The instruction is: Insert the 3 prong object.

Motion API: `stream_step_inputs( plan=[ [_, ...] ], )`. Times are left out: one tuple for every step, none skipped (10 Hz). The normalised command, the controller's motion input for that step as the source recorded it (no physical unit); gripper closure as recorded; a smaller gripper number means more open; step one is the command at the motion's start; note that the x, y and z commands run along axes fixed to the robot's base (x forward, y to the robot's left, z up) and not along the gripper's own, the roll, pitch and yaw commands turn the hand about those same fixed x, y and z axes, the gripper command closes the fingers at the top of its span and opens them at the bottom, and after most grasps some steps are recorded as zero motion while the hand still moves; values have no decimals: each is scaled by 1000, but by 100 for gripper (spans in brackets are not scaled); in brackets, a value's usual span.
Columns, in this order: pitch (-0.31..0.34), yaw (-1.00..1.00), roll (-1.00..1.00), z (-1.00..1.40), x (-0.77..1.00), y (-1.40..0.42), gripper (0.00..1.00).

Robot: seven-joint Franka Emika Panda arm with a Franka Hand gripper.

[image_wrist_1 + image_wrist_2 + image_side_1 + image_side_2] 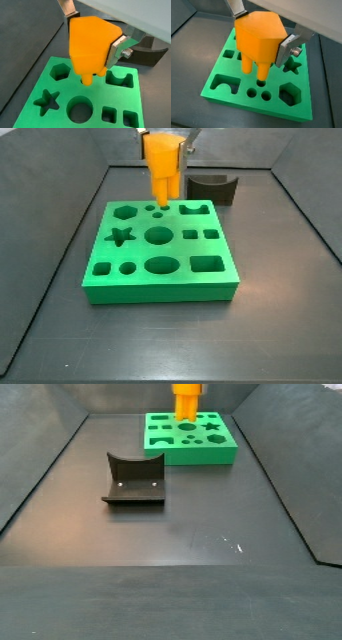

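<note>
My gripper (93, 32) is shut on the 3 prong object (90, 42), a bright orange piece held upright with its pegs pointing down. In a wrist view its pegs (260, 72) hang over the small round holes (265, 95) of the green block (228, 67). The peg tips are at or just above the block's top; I cannot tell whether they have entered. In both side views the gripper (163, 140) holds the orange piece (186, 402) over the far part of the green block (160, 288).
The green block (194, 456) also has star, hexagon, oval, square and arch holes. A dark grey fixture with a curved notch (211, 188) stands on the floor beside the block, also in a side view (134, 479). Dark walls enclose the floor.
</note>
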Motion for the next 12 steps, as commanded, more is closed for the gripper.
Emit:
stream_step_inputs(
  plan=[
    [0,-20,-36,0,0,34,100],
    [0,0,-27,0,3,71,100],
    [0,-66,-60,-131,0,140,100],
    [0,-77,-80,-217,0,149,100],
    [0,-91,-77,-271,17,160,100],
    [-44,-51,-104,-314,0,186,100],
    [-80,0,-127,-346,0,131,100],
    [-94,0,-104,-363,0,100,100],
    [-84,0,-109,-320,-17,43,100],
    [-70,-14,-120,-240,-46,3,100],
    [-63,0,-114,-243,-66,26,100],
    [-51,154,-133,-174,-69,17,100]
  ],
)
